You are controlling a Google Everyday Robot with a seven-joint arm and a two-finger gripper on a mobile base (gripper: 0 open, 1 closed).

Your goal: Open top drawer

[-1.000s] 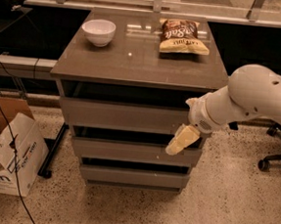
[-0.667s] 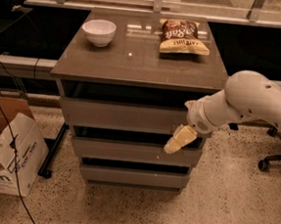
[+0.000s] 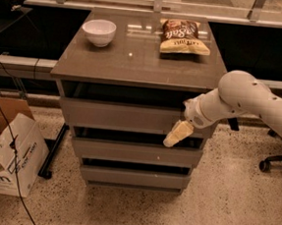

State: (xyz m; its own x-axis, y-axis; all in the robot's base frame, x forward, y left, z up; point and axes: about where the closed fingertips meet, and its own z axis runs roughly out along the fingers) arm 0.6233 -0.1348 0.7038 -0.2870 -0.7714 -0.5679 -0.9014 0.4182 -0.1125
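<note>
In the camera view, the cabinet's top overhangs three stepped fronts, and a dark gap runs under its front edge above the top drawer. In front of the cabinet the speckled floor lies bare. A cardboard box stands near the cabinet's left side and a chair base sits off to the right. On top, a white bowl and a chip bag rest well back from the front edge.

The white arm enters from the right and is cut off by the frame. Its wrist covers the right end of the top drawer's front. The box and the chair are only partly seen.

The gripper hangs slanted down and to the left at the right end of the top drawer, its tip over the drawer's lower edge and the dark slot above the second drawer. It is open; whether it touches the panel, I cannot tell.
</note>
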